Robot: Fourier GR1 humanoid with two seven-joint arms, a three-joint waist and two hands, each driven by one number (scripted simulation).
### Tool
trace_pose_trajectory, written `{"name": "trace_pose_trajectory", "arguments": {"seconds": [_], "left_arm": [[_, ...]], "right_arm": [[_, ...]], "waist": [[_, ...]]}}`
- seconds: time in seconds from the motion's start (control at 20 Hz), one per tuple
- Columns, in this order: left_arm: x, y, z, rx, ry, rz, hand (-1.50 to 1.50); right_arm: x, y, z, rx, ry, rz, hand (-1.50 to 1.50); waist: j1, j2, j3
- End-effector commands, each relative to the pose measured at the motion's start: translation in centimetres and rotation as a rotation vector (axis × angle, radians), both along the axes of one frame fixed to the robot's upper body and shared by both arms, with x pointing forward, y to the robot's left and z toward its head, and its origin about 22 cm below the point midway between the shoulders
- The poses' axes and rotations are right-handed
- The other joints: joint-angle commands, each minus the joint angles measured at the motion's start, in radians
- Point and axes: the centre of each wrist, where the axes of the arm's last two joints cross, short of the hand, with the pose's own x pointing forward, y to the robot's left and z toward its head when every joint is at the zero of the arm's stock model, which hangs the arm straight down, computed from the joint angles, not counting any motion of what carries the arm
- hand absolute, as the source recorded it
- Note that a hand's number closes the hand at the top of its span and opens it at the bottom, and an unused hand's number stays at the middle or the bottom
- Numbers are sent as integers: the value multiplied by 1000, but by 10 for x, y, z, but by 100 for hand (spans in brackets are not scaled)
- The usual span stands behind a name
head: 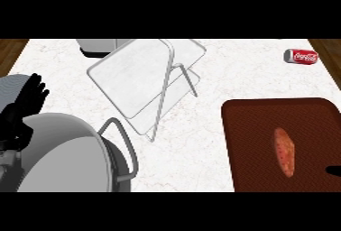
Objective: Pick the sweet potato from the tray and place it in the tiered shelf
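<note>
Head view shows the job barely begun: the sweet potato (283, 151) lies flat in the brown tray (248, 135) at the right of the counter (226, 76), nothing touching it, so both the pick and the placing are left. The tiered shelf (143, 76), its pale levels on a wire frame, sits up the counter to the left, well apart from the tray, and I see nothing resting on it. My left hand (28, 101) is up at the left edge, its dark fingers straight and relaxed, holding nothing, just resting. My right hand (334, 170) is only a dark sliver at the right edge, just beside the tray's near corner; I cannot tell how it is set. A grey pot fills the lower left and hides that part of the counter. A red can (301, 56) lies far right near the back, and a grey box (100, 46) behind the shelf is cut off at the top.
</note>
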Motion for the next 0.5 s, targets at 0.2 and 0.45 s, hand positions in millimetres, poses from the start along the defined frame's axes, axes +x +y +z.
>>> {"name": "trace_pose_trajectory", "arguments": {"seconds": [0.2, 0.45], "left_arm": [[-15, -55, -49, 26, 160, -259, 0], [-11, -59, -54, 65, 182, -300, 0]], "right_arm": [[10, 19, 36, -414, 308, -47, -150], [26, 62, 42, -390, 372, -33, -150]], "waist": [[31, 23, -18], [53, 22, -13]]}}
